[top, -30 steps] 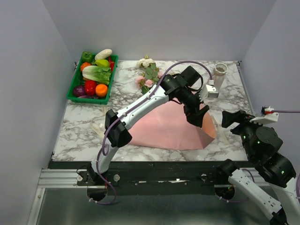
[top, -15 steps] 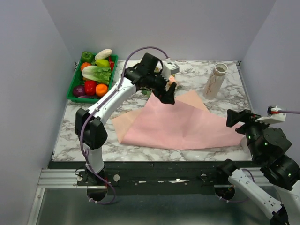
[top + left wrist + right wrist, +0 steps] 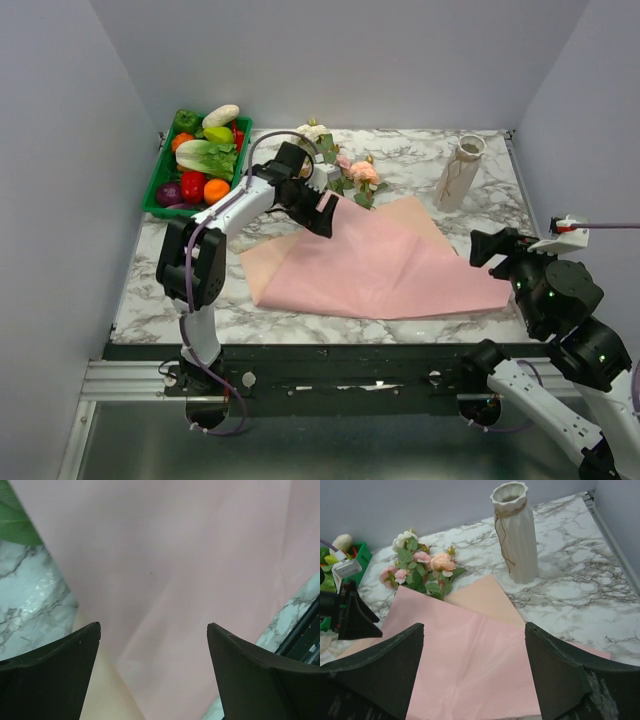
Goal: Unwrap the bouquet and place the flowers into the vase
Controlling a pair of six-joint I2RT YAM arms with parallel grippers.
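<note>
Left claw and right claw both released, empty.
Top view: we see the left claw over the paper's far left part; flowers lie loose just behind; vase upright at right; tray far left; left wrist: paper below spread fingers; right wrist: paper, flowers, vase ahead.

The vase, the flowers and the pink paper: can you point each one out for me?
vase [image 3: 520, 545], right wrist view, on its ribbed body.
flowers [image 3: 441, 561], right wrist view, on the peach rose.
pink paper [image 3: 390, 265], top external view, on the middle of the spread sheet.
</note>
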